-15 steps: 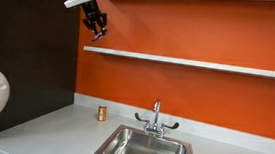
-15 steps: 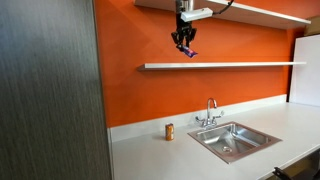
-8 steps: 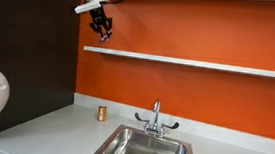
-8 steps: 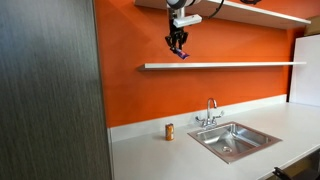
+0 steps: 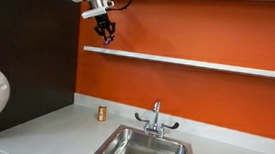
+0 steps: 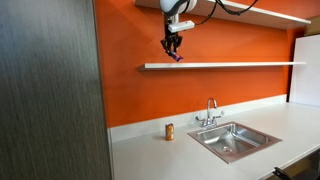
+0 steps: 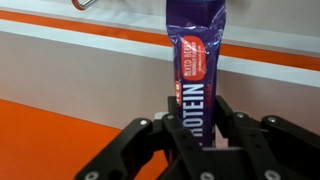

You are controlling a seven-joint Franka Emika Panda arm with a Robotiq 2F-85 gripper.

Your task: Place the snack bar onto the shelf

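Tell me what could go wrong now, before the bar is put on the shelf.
1. The claw grips the bar only at one end, so the long free part may swing or slip out.
2. In an exterior view the bar hangs near the end of the thin shelf. If released off-centre, it could tip off and fall to the counter.

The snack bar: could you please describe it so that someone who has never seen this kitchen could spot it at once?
Find the orange wall and the long white shelf across it; above the shelf's end near the dark panel hangs the gripper. The snack bar is the flat purple-wrapped bar clamped in it, unlike the small orange-brown can standing on the countertop below.
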